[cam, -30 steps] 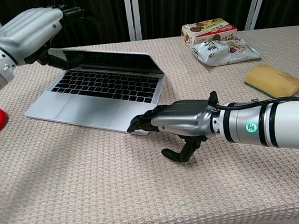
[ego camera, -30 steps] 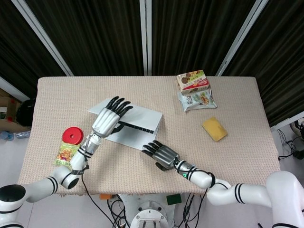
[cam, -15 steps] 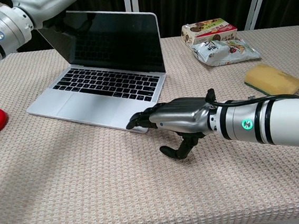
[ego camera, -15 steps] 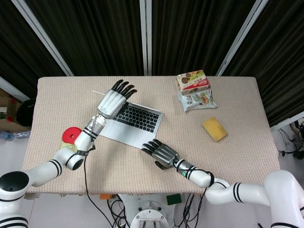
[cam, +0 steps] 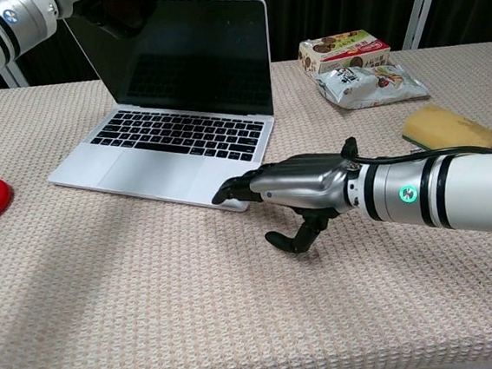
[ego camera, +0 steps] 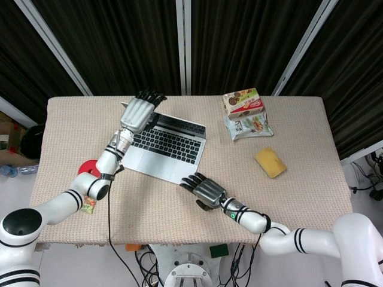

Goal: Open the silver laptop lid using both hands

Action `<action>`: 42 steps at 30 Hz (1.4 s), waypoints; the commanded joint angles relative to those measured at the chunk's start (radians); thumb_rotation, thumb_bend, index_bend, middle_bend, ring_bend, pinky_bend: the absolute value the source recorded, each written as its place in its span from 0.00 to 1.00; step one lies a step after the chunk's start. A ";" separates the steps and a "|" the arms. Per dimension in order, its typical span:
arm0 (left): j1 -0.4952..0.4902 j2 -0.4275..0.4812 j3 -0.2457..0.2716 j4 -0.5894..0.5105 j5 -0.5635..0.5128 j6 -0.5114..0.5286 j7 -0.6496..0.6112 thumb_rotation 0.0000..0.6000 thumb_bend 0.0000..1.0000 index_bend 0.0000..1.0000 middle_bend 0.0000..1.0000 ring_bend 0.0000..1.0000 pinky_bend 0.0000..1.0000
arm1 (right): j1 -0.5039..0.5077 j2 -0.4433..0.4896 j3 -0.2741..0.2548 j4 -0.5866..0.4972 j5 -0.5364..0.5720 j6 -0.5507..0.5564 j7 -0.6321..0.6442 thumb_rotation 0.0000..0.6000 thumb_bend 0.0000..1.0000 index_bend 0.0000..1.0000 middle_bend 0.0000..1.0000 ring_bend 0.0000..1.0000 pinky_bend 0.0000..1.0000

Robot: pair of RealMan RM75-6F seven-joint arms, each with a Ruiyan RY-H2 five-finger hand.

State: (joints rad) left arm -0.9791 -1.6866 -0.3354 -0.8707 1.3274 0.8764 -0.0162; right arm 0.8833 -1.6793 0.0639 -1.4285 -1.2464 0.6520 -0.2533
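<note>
Standing more upright than half a second ago, the silver laptop lid (cam: 190, 55) is held at its top left corner by the left hand (ego camera: 136, 113), while the right hand (cam: 294, 187) keeps its extended fingertips (cam: 227, 191) pressed on the laptop base's (cam: 152, 163) front corner, holding nothing.

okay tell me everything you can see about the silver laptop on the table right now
The silver laptop sits open on the left half of the beige woven table, turned at an angle. Its lid stands roughly upright with a dark, unlit screen; the base shows a black keyboard and a plain trackpad, and the shell looks like brushed metal. The left hand holds the lid's top left corner. The right hand rests its fingertips on the base's front right corner.
</note>
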 commanded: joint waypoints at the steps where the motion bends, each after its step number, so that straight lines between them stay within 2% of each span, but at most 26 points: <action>1: -0.034 -0.020 -0.016 0.056 -0.039 -0.048 0.000 1.00 0.43 0.20 0.17 0.09 0.10 | 0.002 -0.001 -0.002 0.002 0.002 -0.002 0.000 1.00 0.60 0.00 0.01 0.00 0.00; 18: -0.154 -0.072 -0.109 0.294 -0.265 -0.244 0.076 1.00 0.39 0.19 0.17 0.09 0.10 | 0.008 0.006 -0.009 0.000 0.018 0.006 -0.006 1.00 0.60 0.00 0.01 0.00 0.00; 27: -0.171 -0.079 -0.109 0.332 -0.307 -0.270 0.101 1.00 0.39 0.19 0.17 0.09 0.10 | 0.008 0.006 -0.011 -0.003 0.024 0.013 -0.007 1.00 0.60 0.00 0.01 0.00 0.00; 31: -0.150 -0.062 -0.094 0.292 -0.290 -0.236 0.081 1.00 0.39 0.19 0.17 0.09 0.10 | 0.002 0.010 -0.013 -0.012 0.015 0.032 -0.007 1.00 0.59 0.00 0.01 0.00 0.00; 33: -0.122 -0.041 -0.074 0.241 -0.259 -0.195 0.056 1.00 0.39 0.19 0.17 0.09 0.10 | -0.010 0.013 -0.014 -0.021 -0.003 0.063 -0.005 1.00 0.55 0.00 0.01 0.00 0.00; 35: -0.085 -0.010 -0.039 0.178 -0.208 -0.140 0.034 1.00 0.39 0.19 0.17 0.09 0.10 | -0.023 0.022 -0.017 -0.037 -0.028 0.094 0.006 1.00 0.49 0.00 0.01 0.00 0.00; 38: -0.025 0.044 0.016 0.079 -0.134 -0.049 0.028 1.00 0.39 0.19 0.17 0.09 0.10 | -0.043 0.043 -0.021 -0.059 -0.061 0.136 0.023 1.00 0.48 0.00 0.01 0.00 0.00; 42: 0.056 0.117 0.064 -0.058 -0.078 0.069 0.055 1.00 0.39 0.19 0.17 0.09 0.10 | -0.071 0.081 -0.026 -0.095 -0.099 0.190 0.044 1.00 0.46 0.00 0.01 0.00 0.00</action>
State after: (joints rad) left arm -0.9868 -1.6279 -0.3170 -0.8419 1.1969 0.8643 0.0286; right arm 0.8281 -1.6167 0.0418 -1.5062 -1.3275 0.8192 -0.2203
